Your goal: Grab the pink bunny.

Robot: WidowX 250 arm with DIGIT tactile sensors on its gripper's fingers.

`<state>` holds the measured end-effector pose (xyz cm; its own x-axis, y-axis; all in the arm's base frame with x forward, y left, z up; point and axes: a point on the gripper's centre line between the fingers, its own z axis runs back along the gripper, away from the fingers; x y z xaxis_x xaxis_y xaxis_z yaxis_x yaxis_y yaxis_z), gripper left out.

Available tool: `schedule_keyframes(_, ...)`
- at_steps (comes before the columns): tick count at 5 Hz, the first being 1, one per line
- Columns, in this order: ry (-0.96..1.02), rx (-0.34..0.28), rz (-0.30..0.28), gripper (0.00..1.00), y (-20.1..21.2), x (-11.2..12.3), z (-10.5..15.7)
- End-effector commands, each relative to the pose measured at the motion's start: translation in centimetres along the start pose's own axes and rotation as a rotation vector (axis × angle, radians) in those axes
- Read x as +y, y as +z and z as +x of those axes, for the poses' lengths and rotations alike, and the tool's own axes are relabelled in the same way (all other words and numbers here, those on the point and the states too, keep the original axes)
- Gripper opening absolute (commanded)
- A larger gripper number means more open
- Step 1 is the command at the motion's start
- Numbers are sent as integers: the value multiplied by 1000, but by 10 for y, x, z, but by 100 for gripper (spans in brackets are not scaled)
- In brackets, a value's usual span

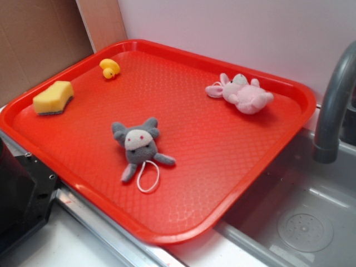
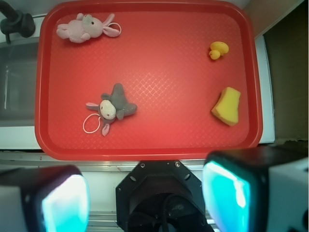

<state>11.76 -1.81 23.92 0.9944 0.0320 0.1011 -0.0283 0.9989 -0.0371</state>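
Observation:
The pink bunny [image 1: 243, 93] lies on its side near the far right corner of the red tray [image 1: 222, 183]. In the wrist view the pink bunny [image 2: 83, 28] is at the top left of the tray [image 2: 159, 147]. My gripper [image 2: 145, 198] hangs high above the tray's near edge, far from the bunny. It is open, with its two teal pads [image 2: 227, 195] wide apart and nothing between them. The exterior view does not show the gripper.
A grey plush animal [image 1: 139, 146] with a white loop lies mid-tray. A yellow sponge [image 1: 53, 98] and a small yellow duck [image 1: 109, 68] sit at the tray's far left. A grey faucet [image 1: 334, 105] and a sink basin [image 1: 306, 222] stand to the right. The robot base [image 2: 161, 193] is below the gripper.

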Motion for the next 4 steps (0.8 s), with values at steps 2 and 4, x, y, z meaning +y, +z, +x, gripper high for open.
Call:
schedule_keyframes(2,264,44,-80,100,-45,-15,43)
schedule_keyframes(4,448,-95,-110,100,-70,-26,96)
